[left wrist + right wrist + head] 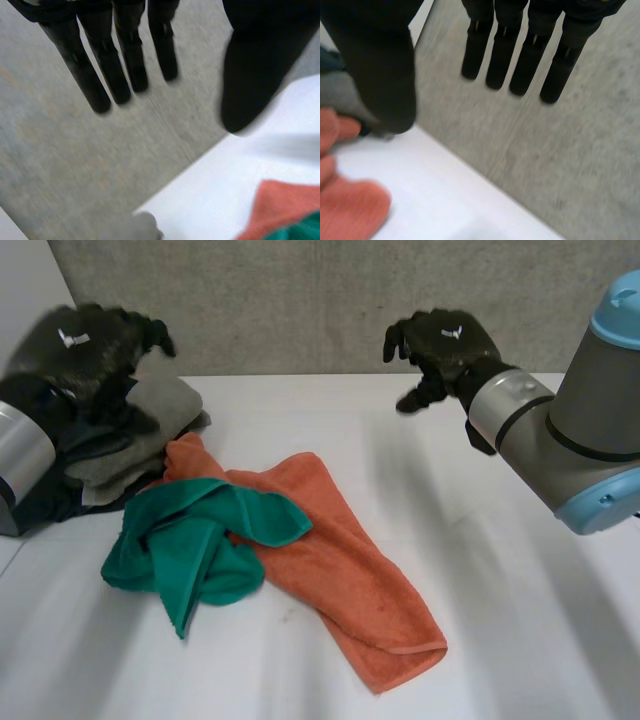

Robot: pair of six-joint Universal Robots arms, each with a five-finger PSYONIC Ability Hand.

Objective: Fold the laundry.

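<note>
Laundry sits left of centre on the white tabletop: you've got an orange towel sprawled flat, a green cloth crumpled over its left side, and a grey pile stacked at the far left. Your left hand hovers above that pile, fingers half bent, holding nothing. Your right hand hangs well apart from the cloths, fingers half bent, empty too

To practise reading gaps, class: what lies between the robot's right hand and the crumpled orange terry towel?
The stretch is bare: in the head view, plain white table separates the right hand from the orange terry towel.
</note>
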